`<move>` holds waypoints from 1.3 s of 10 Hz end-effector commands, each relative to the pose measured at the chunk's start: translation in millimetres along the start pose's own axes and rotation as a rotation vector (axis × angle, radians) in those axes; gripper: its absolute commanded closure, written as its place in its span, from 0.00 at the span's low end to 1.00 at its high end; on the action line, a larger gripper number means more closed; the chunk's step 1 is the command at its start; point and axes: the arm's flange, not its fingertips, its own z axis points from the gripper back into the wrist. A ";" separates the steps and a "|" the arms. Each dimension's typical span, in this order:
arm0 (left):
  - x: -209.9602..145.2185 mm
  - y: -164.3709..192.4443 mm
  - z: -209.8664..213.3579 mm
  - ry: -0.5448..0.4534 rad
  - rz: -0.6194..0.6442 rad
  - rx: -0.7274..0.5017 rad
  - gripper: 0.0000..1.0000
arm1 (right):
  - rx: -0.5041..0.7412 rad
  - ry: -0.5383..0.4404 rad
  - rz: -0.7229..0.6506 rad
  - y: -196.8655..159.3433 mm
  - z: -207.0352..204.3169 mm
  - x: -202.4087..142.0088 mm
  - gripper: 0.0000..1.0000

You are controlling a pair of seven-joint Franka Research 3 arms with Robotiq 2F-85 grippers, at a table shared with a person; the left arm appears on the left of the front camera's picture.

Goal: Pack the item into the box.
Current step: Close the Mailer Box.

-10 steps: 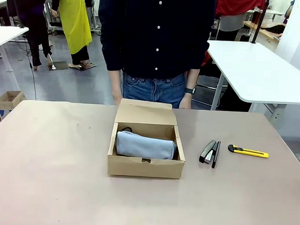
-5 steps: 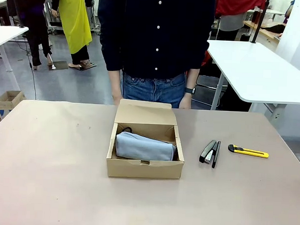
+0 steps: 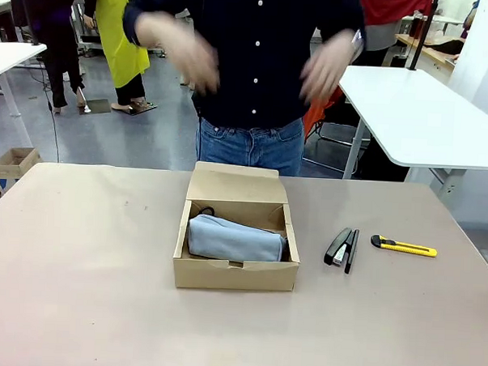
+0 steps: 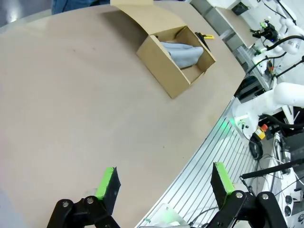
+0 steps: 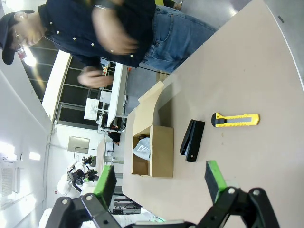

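The light-grey pouch (image 3: 233,239) lies inside the open brown cardboard box (image 3: 235,273) at the table's middle, its flap lid (image 3: 237,183) standing open at the far side. The left wrist view has the box (image 4: 164,66) far off with the pouch (image 4: 183,51) in it. My left gripper (image 4: 164,183) is open above the table's near edge, nothing between its fingers. My right gripper (image 5: 159,183) is open too, off to the side of the box (image 5: 160,152), and the pouch (image 5: 142,148) peeks out there. The person's hands (image 3: 181,46) are raised and blurred at chest height.
A black stapler (image 3: 342,247) and a yellow utility knife (image 3: 403,247) lie right of the box. The stapler (image 5: 192,140) and the knife (image 5: 236,119) also lie between my right gripper and the box. A white table (image 3: 417,113) stands behind at the right.
The person's hands rose from beside the hips to chest height, moving fast. The box shifted slightly a second ago and has stayed put since. The pouch stays inside.
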 end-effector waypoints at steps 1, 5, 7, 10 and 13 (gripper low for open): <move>-0.3 -1.3 -0.4 -0.005 0.004 -0.002 0.00 | 0.025 -0.022 0.028 -0.5 -1.0 2.1 0.00; -0.3 -1.3 -0.4 -0.005 0.004 -0.002 0.00 | 0.025 -0.022 0.028 -0.5 -1.0 2.1 0.00; -0.3 -1.3 -0.4 -0.005 0.004 -0.002 0.00 | 0.025 -0.022 0.028 -0.5 -1.0 2.1 0.00; -0.3 -1.3 -0.4 -0.005 0.004 -0.002 0.00 | 0.025 -0.022 0.028 -0.5 -1.0 2.1 0.00; -0.3 -1.3 -0.4 -0.005 0.004 -0.002 0.00 | 0.025 -0.022 0.028 -0.5 -1.0 2.1 0.00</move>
